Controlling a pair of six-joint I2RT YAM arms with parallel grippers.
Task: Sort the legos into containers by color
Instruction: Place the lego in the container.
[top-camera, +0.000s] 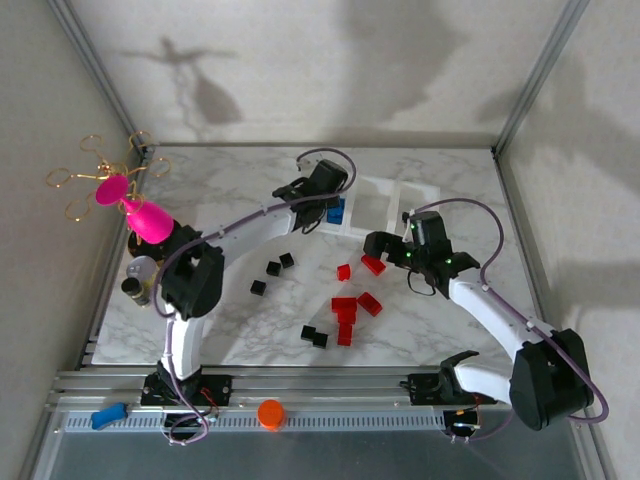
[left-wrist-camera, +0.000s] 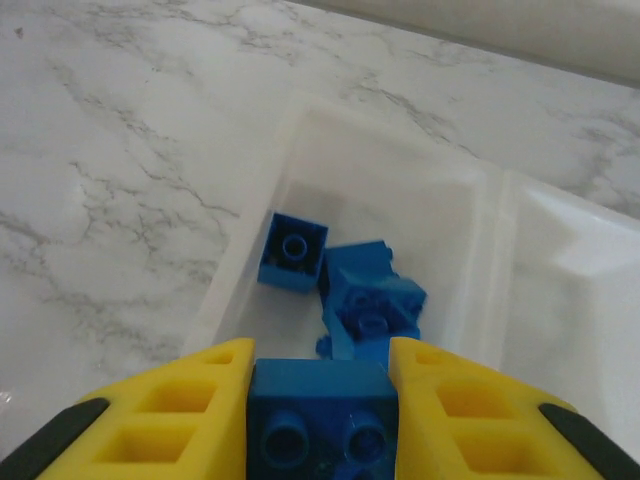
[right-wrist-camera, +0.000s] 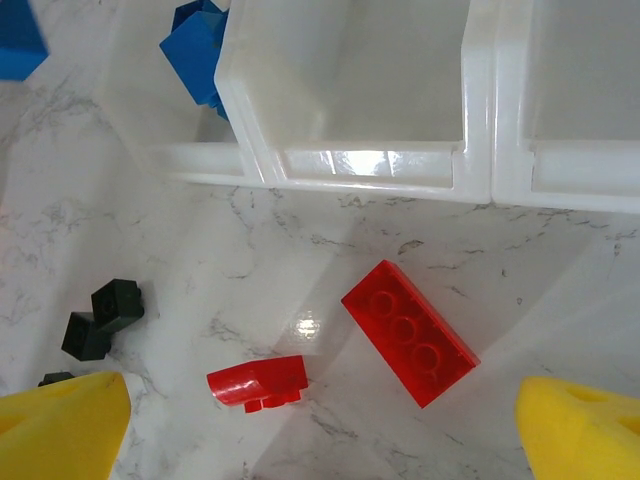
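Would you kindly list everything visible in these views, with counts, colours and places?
blue legos: about three, blue, in the left container; one more blue lego in the left tool
red legos: about six, red, table centre
black legos: five, black, left of the red ones
containers: three, translucent white, far side, in a row
cup: one, pink, left edge
wire loops: one cluster, gold, beside the cup
ball: one, orange, near rail
clip: one, blue, near rail
left tool: yellow fingers, shut on the blue lego
right tool: yellow fingers, open above two red legos
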